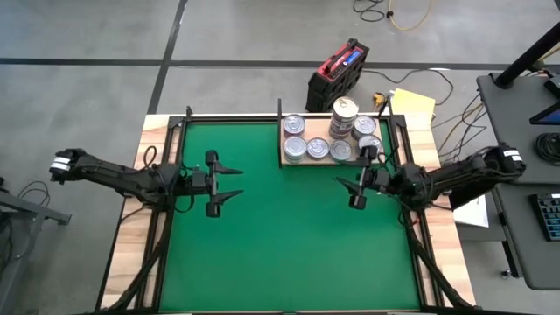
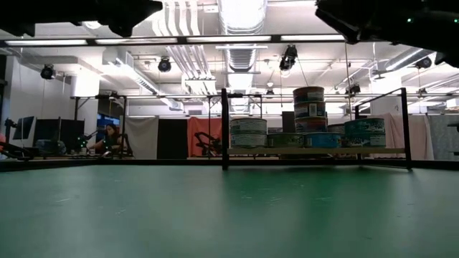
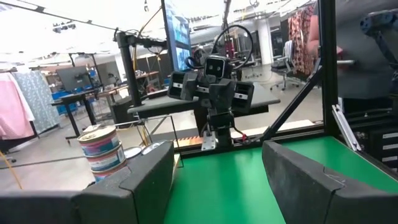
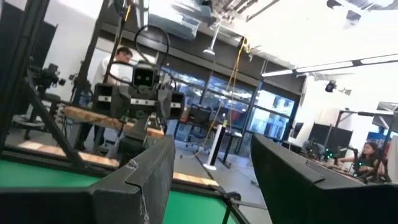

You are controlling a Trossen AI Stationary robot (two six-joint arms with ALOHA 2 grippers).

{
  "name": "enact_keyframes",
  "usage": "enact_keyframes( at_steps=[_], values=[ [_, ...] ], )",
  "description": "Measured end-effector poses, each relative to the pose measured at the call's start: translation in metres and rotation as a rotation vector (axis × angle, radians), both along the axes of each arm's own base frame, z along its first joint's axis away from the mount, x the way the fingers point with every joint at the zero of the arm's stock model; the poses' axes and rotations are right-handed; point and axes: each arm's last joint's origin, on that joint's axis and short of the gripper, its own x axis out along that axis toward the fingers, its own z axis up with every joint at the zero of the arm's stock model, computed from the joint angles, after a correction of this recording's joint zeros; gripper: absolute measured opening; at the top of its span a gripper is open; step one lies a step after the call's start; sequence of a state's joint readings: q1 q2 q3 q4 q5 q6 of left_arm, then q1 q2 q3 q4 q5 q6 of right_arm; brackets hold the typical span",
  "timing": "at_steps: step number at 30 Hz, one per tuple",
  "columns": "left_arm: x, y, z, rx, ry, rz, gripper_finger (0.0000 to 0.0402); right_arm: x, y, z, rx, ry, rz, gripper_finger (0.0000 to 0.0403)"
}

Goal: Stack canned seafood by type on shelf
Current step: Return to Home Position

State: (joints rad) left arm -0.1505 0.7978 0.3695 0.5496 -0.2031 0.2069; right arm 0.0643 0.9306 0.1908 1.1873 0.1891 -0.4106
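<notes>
- The left pincer (image 1: 238, 182) hovered over the left-centre of the green mat (image 1: 289, 254) in the high view. Its fingers were spread apart with nothing between them.
- The right pincer (image 1: 348, 182) hovered over the right-centre of the mat, just below the shelf in the frame. It was released and empty; its wrist view showed a clear gap between the fingers.
- The two pincers faced each other across the mat, well apart.
- The shelf (image 1: 292, 163) lay at the upper centre-right of the high view, along the mat's top edge on the worktop (image 1: 131, 227).
- The canned seafood (image 1: 317, 147) stood grouped on the shelf.
- A tall stack (image 1: 344, 118) stood in the back row. In the low view it (image 2: 309, 107) rose above the shorter piles on either side.
</notes>
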Motion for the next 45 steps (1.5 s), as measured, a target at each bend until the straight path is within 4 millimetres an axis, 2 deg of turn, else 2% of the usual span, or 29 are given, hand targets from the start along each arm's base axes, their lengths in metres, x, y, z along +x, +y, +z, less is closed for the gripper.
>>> enact_keyframes(
  at_steps=[6,18,22,28,45],
  values=[
    [-0.006,0.001,0.000,0.014,-0.002,0.002,0.0230,-0.015,-0.002,-0.003,0.016,-0.030,-0.017,0.0201],
    [-0.011,0.004,-0.015,0.004,0.026,0.088,0.0230,-0.047,-0.005,-0.016,0.048,-0.097,-0.068,0.0201],
    [-0.011,0.004,-0.014,0.003,0.019,0.088,0.0230,-0.054,-0.006,-0.013,0.061,-0.120,-0.091,0.0201],
    [-0.011,0.004,-0.014,0.002,0.018,0.088,0.0230,-0.063,-0.007,-0.008,0.075,-0.146,-0.085,0.0201],
    [-0.011,0.004,-0.013,-0.001,0.002,0.087,0.0230,-0.072,-0.008,-0.007,0.111,-0.163,-0.094,0.0201]
  ],
)
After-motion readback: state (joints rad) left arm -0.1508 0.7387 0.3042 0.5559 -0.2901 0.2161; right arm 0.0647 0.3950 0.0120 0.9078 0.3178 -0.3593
